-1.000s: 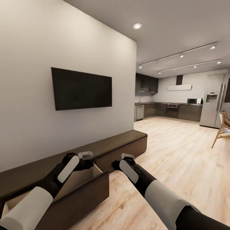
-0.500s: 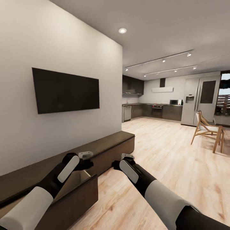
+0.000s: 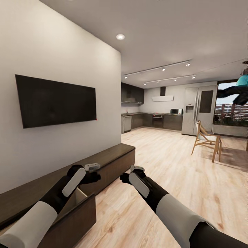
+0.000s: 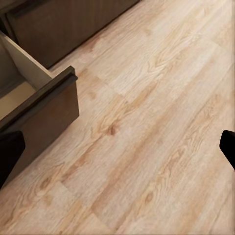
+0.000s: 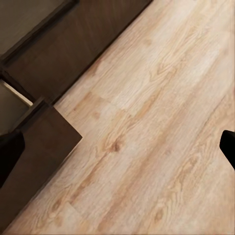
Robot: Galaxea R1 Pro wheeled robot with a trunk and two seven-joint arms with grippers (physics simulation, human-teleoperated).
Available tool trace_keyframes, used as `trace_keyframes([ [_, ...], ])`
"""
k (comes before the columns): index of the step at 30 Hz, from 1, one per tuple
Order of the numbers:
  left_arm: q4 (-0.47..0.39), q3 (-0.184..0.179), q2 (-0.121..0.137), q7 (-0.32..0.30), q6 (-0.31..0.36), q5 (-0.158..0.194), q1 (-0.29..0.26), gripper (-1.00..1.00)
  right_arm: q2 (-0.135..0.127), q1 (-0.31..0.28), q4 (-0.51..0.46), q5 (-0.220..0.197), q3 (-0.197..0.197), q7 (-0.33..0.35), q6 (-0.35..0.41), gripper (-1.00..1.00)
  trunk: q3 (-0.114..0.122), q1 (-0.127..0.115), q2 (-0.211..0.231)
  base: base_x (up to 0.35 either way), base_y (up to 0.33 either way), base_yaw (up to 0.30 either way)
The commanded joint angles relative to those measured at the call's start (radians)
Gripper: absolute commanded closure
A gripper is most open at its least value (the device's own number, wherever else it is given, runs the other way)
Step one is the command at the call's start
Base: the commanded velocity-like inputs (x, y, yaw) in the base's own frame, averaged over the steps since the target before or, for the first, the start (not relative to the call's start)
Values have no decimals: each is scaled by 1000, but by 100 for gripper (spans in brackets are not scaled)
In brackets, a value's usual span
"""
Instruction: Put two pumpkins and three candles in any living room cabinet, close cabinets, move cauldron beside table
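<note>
The long dark-brown cabinet (image 3: 110, 156) runs along the white wall at my left. One of its drawers (image 3: 77, 210) stands pulled out over the floor. The left wrist view shows that drawer's dark front and a corner of its tan inside (image 4: 29, 93). The right wrist view shows the drawer's front (image 5: 41, 147) beside the cabinet's body (image 5: 73, 44). My left gripper (image 3: 92, 174) hangs open above the drawer's outer corner, holding nothing. My right gripper (image 3: 132, 173) is open over bare floor beside the cabinet. The pumpkins, candles, cauldron and table are out of view.
A black TV (image 3: 57, 100) hangs on the wall above the cabinet. Light wood floor (image 3: 165, 172) stretches ahead to a dark kitchen (image 3: 155, 120) with a steel fridge (image 3: 199, 110). A wooden chair (image 3: 205, 137) stands at the right.
The whole view has swung to the right, so the camera has turned. The cabinet and TV slide left in the picture and the chair and window come in. Both arms keep their pose.
</note>
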Motion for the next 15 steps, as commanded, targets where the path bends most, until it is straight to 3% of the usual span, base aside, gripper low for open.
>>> trace_keyframes([
  [1, -1, -3, 1, 10, 0, 11, -1, -100, 0, -1, -2, -5, 2, 11, 2, -100, 2, -4, 7, 0, 0, -44],
  [6, -2, -3, 1, 10, 0, 11, -1, -100, 0, -1, -2, -5, -2, 58, 6, -100, 14, -23, 42, 0, 0, -23],
  [15, -2, -3, 1, 10, 0, 11, -1, -100, 0, 0, -1, -6, -6, 75, 9, -100, 31, -58, 105, 0, 0, -4],
])
